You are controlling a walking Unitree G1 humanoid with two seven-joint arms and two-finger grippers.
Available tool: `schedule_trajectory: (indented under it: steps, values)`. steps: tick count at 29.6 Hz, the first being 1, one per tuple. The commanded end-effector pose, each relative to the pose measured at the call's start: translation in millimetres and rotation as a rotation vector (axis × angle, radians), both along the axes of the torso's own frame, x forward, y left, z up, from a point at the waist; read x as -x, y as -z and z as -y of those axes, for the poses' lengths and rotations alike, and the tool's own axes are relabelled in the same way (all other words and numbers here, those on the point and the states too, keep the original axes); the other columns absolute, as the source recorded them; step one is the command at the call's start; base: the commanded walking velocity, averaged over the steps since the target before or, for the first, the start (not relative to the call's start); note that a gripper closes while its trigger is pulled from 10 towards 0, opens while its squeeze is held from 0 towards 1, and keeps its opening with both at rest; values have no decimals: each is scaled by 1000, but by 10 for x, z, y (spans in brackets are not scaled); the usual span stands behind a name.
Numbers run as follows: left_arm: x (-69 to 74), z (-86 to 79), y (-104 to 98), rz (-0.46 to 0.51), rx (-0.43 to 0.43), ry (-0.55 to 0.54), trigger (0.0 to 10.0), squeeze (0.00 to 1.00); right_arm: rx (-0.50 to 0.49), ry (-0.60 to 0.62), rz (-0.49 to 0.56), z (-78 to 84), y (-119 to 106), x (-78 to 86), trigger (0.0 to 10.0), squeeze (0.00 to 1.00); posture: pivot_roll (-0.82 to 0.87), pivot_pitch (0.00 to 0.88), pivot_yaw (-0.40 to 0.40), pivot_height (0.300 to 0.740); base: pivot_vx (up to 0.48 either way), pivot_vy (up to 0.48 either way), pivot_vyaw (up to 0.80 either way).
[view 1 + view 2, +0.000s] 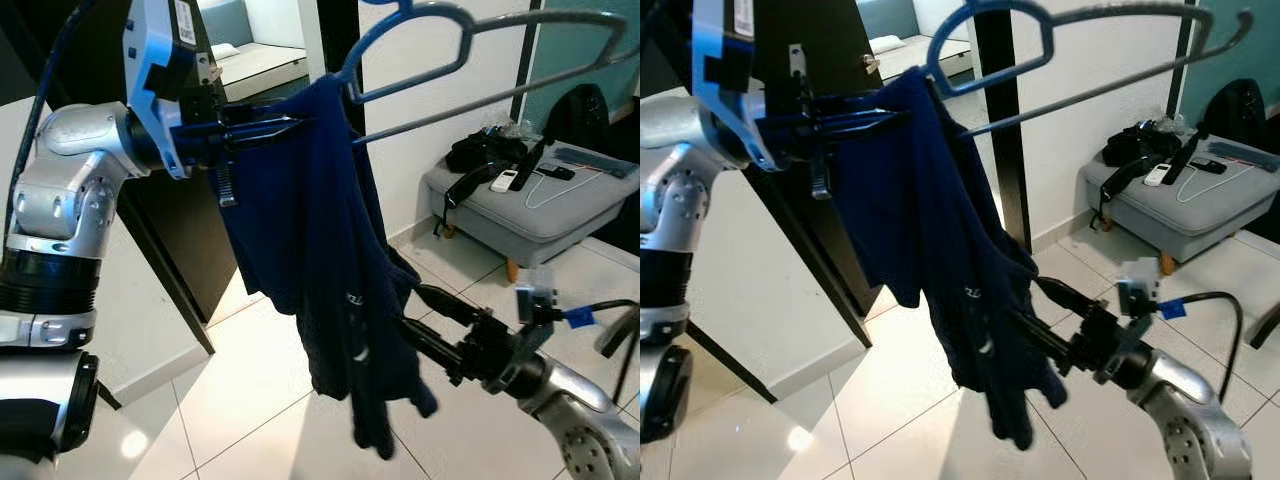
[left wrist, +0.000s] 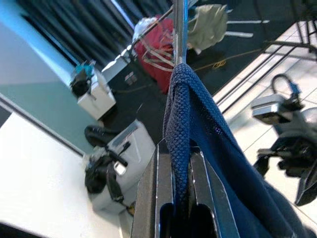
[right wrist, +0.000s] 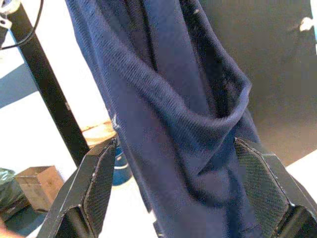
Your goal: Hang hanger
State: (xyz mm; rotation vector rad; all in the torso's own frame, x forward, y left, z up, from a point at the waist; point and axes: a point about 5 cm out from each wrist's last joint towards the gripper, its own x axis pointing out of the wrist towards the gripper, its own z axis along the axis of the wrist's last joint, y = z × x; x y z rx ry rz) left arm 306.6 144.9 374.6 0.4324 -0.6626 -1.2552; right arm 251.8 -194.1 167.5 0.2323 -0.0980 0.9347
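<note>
On the left, the left gripper (image 1: 262, 128) is raised high, its black fingers closed tight on the shoulder of a dark blue garment (image 1: 310, 250) where the cloth drapes over the blue hanger (image 1: 470, 50). The hanger is up in the air, its bare shoulder end pointing away to the right, not yet on any rail. The cloth hangs down in a long fold towards the tiled floor (image 1: 250, 400). Lower and to the right, the right gripper (image 1: 1035, 335) reaches into the hanging cloth with fingers spread wide; the garment passes between them but they hold nothing. Further right stands a grey ottoman (image 1: 540, 215) with bags and remotes on it.

The likely risk is the garment sliding off the tilted hanger, since only one shoulder looks pinched. The open right gripper could also snag the loose fold and drag it down.
</note>
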Motion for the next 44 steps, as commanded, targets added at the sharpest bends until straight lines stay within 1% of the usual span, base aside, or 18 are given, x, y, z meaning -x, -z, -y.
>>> schedule_trajectory:
  steps: [1,4,5,6,21,22,23,24,25,26,28,29,30,40,44]
  values:
    - [40,-6,-84,25,19,12,10000,0,2,-10,24,-69,-38,-32,10000,0,-91,0,179,740,0,0,0]
    - [41,2,-74,23,16,16,10000,0,-9,-10,40,-89,-72,-58,10000,0,-91,0,179,740,0,0,0]
    - [38,3,-69,21,16,16,10000,0,-15,-9,49,-98,-88,-65,6706,0,-91,0,179,740,0,0,0]
    - [37,1,-63,20,15,15,10000,0,-22,-9,56,-103,-101,-69,0,0,-91,0,179,740,0,0,0]
    - [33,-17,-61,16,18,2,10000,0,-11,-11,52,-69,-87,-26,0,0,-94,0,178,740,0,0,0]
    - [30,-33,-66,17,19,-5,10000,0,-7,-9,50,-61,-81,-23,941,0,-94,0,178,740,0,0,0]
    - [30,-33,-66,17,19,-5,10000,0,-7,-9,50,-61,-81,-23,941,0,-94,0,178,740,0,0,0]
    - [27,-55,-75,20,20,-13,10000,0,-3,-7,50,-53,-76,-19,1569,0,-94,0,178,740,0,0,0]
    - [27,-55,-75,20,20,-13,10000,0,-3,-7,50,-53,-76,-19,1569,0,-94,0,178,740,0,0,0]
    - [27,-71,-80,22,21,-19,10000,0,-1,-5,49,-48,-73,-16,2706,0,-92,0,177,740,0,0,0]
    - [27,-71,-80,22,21,-19,10000,0,-1,-5,49,-48,-73,-16,2706,0,-92,0,177,740,0,0,0]
    - [29,-96,-90,24,21,-26,10000,0,3,2,48,-35,-68,-18,6980,0,-92,0,177,740,0,0,0]
    - [34,-117,-99,27,21,-32,10000,0,4,9,47,-21,-65,-20,10000,0,-90,0,177,740,0,0,0]
    - [32,-161,-102,28,16,-52,10000,0,11,29,44,25,-68,-32,10000,0,-90,0,177,740,0,0,0]
    - [12,-212,-54,11,-1,-67,10000,0,15,47,50,65,-79,-35,10000,0,-97,0,175,740,0,0,0]
